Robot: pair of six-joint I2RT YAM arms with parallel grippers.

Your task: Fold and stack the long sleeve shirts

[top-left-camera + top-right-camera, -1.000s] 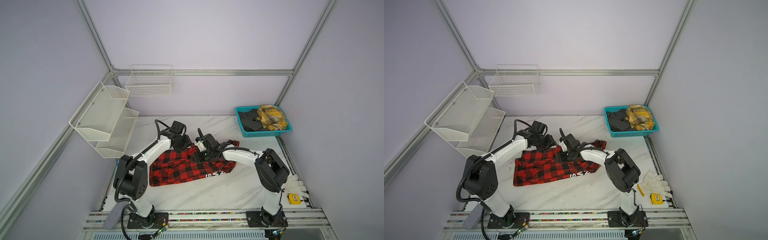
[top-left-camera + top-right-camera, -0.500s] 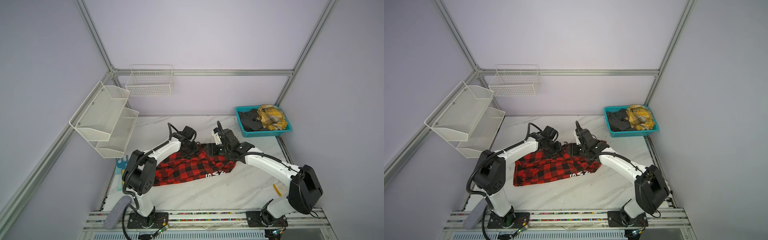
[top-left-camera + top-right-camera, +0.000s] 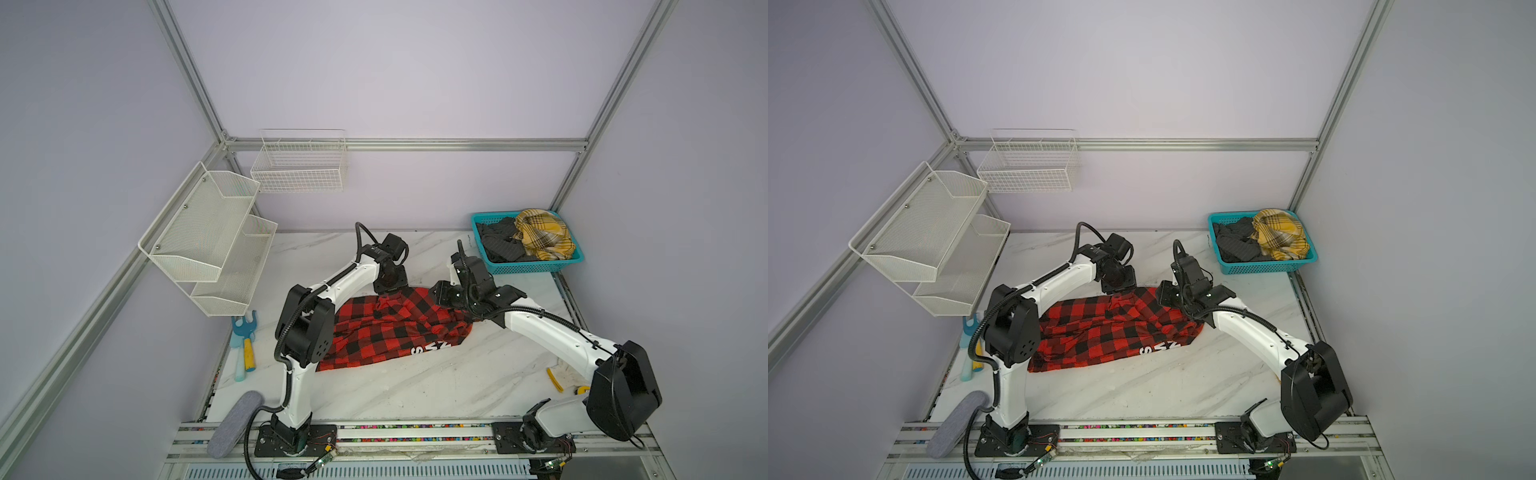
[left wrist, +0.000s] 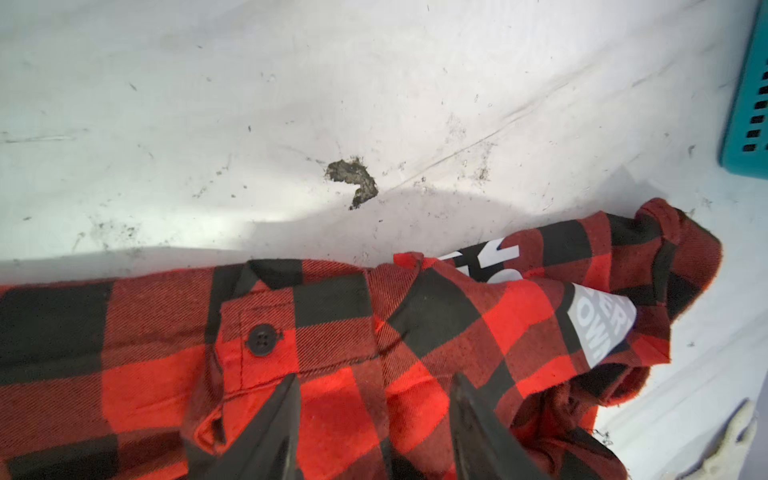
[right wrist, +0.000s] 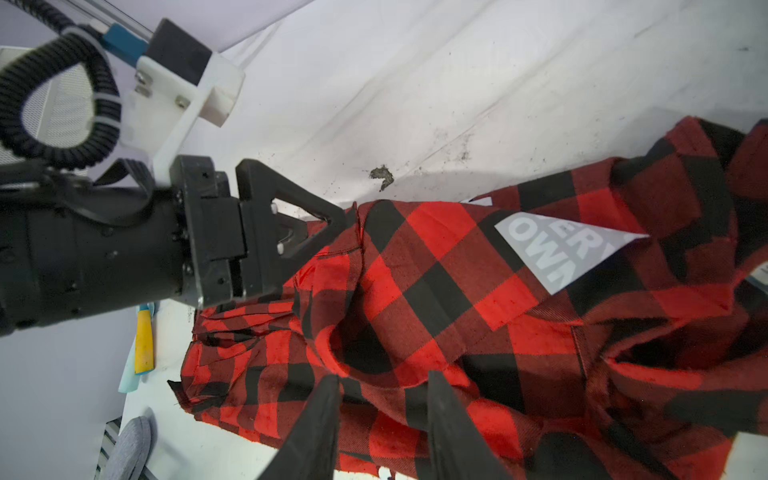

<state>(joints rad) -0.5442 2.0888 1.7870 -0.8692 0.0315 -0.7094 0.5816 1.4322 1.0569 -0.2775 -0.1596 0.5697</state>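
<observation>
Straddling one crumpled red-and-black buffalo-check button shirt on the white marble desk, the left claw and right claw both stand half-open, tips above its cloth. Beyond the right claw, one teal plastic basket holds one mustard-yellow plaid garment and one dark grey garment.

- Left arm and right arm: white link shells, black rounded joint housings.
- Black corrugated cables run along both.
- Left claw: black triangular fingers, white screwed bracket.
</observation>
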